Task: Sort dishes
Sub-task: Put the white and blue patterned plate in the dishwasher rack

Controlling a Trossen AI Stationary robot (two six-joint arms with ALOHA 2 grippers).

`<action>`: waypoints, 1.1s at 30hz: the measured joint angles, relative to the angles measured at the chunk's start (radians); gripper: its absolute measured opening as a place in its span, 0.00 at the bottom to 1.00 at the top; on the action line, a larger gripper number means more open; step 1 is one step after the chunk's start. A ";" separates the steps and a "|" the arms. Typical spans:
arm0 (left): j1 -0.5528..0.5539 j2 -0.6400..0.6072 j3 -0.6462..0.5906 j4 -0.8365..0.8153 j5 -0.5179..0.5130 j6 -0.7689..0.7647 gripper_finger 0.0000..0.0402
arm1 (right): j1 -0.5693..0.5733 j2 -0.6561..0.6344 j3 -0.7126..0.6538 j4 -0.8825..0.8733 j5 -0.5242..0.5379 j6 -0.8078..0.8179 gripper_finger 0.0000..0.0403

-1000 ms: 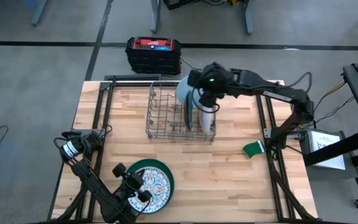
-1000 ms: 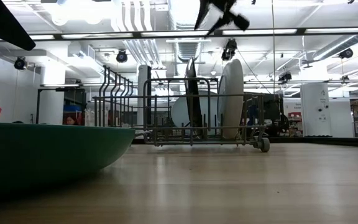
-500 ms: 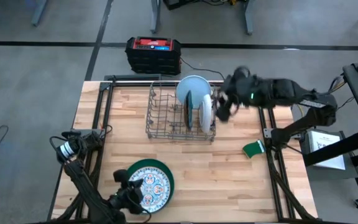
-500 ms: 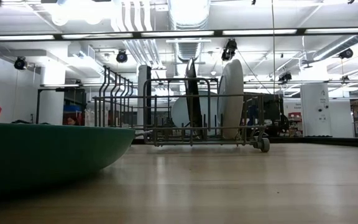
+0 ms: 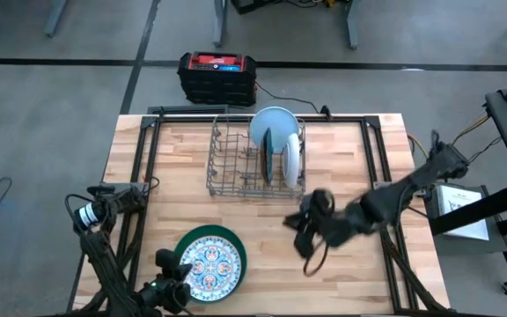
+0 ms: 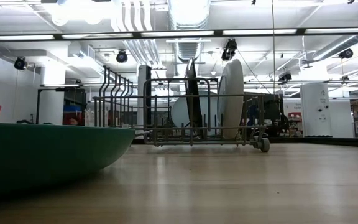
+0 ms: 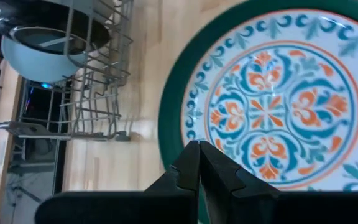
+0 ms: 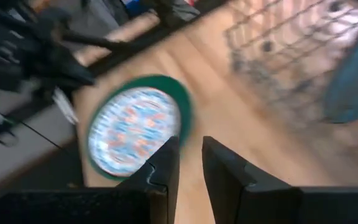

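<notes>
Jaws of my left gripper (image 7: 199, 163) are pressed together, empty, poised just over the near rim of the patterned plate (image 5: 211, 261) stacked on the dark green plate (image 5: 233, 239). My right gripper (image 8: 190, 157) shows a narrow gap, holding nothing, above bare desk (image 5: 341, 167) between those plates and the rack (image 5: 236, 167) with its upright plates.

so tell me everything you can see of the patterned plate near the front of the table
The patterned plate is round and glossy, with a light centre carrying an orange and teal floral motif. It lies flat, face up, inside a larger dark green plate on the wooden table, apart from the wire rack. The left gripper sits shut at its edge.
</notes>
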 joint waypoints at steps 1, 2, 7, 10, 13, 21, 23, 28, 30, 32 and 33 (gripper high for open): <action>-0.008 0.000 -0.011 0.008 0.000 0.005 0.00 | 0.018 0.026 -0.014 0.057 0.014 0.019 0.15; -0.017 0.000 -0.026 0.016 0.000 0.009 0.00 | 0.031 0.054 -0.022 0.112 0.017 0.031 0.15; -0.056 0.002 -0.142 0.105 -0.056 0.011 0.00 | 0.048 0.229 -0.002 0.372 0.015 0.066 0.17; -0.078 0.002 -0.205 0.154 -0.069 0.012 0.00 | 0.048 0.338 0.061 0.396 0.009 0.118 0.19; -0.098 0.002 -0.244 0.188 -0.069 0.013 0.00 | 0.045 0.430 0.140 0.399 0.009 0.162 0.20; -0.123 0.002 -0.343 0.297 -0.069 0.017 0.00 | 0.014 0.612 0.372 0.272 -0.002 0.251 0.25; -0.123 0.002 -0.364 0.325 -0.069 0.025 0.00 | 0.001 0.645 0.435 0.166 -0.006 0.294 0.26; -0.123 0.002 -0.401 0.383 -0.067 0.046 0.00 | -0.025 0.736 0.581 -0.084 -0.045 0.409 0.29; -0.123 0.002 -0.414 0.395 -0.054 0.046 0.00 | -0.033 0.770 0.632 -0.147 -0.071 0.437 0.30; -0.124 0.002 -0.424 0.407 -0.043 0.046 0.00 | -0.041 0.810 0.676 -0.153 -0.083 0.449 0.32; -0.124 0.002 -0.430 0.417 -0.043 0.046 0.00 | -0.046 0.828 0.693 -0.153 -0.099 0.449 0.32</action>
